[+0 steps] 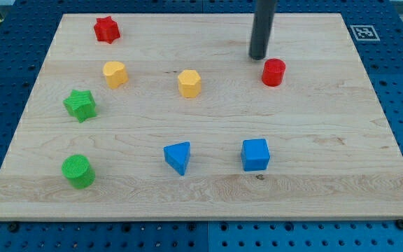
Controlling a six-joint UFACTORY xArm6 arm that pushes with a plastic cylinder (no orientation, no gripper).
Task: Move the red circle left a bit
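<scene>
The red circle [273,72] is a short red cylinder on the wooden board [313,140], at the view's upper right. My tip [259,57] is the lower end of a dark rod that comes down from the view's top. It stands just to the upper left of the red circle, very close to it, with a thin gap between them.
A red star [107,29] lies at the top left. Two yellow blocks [115,73] [189,82] lie left of the red circle. A green star [80,105], a green circle [78,171], a blue triangle [178,157] and a blue cube [255,154] lie lower down.
</scene>
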